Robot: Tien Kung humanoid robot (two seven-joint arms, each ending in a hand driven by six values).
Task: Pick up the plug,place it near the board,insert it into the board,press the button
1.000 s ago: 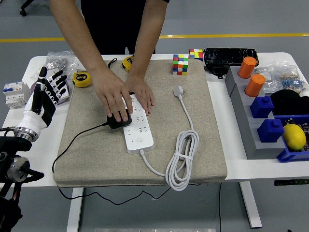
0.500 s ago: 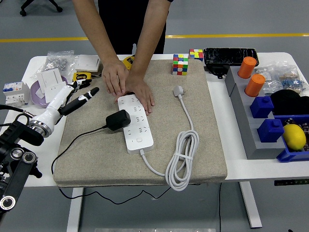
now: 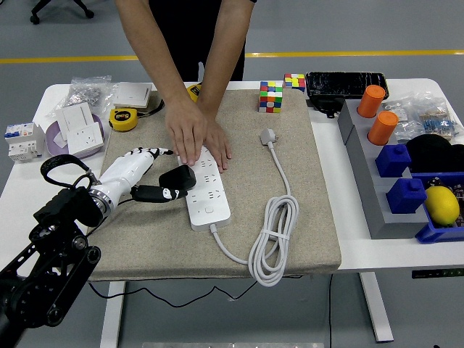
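A black plug [image 3: 181, 176] with a thin black cord sits on the left side of the white power board [image 3: 210, 203], which lies on the tan mat [image 3: 304, 188]. The board's button [image 3: 209, 210] shows near its near end. My left hand [image 3: 163, 174] reaches in from the lower left. It is open, fingers spread above the plug and thumb [image 3: 161, 194] at the plug's near side. A person's two hands [image 3: 190, 130] press flat on the board's far end. My right arm is out of view.
The board's white cable [image 3: 272, 239] lies coiled on the mat, its white plug [image 3: 269, 135] further back. Rubik's cubes [image 3: 271, 96] stand at the mat's far edge. Tape measure [image 3: 123, 118] and wall sockets [image 3: 78, 123] sit far left. Blue bins [image 3: 406, 196], orange cylinders [image 3: 382, 127] and a lemon [image 3: 441, 204] fill the right.
My left arm has swung in from the table's left edge onto the mat, reaching the plug. The person's hand left the plug and now lies on the board's far end.
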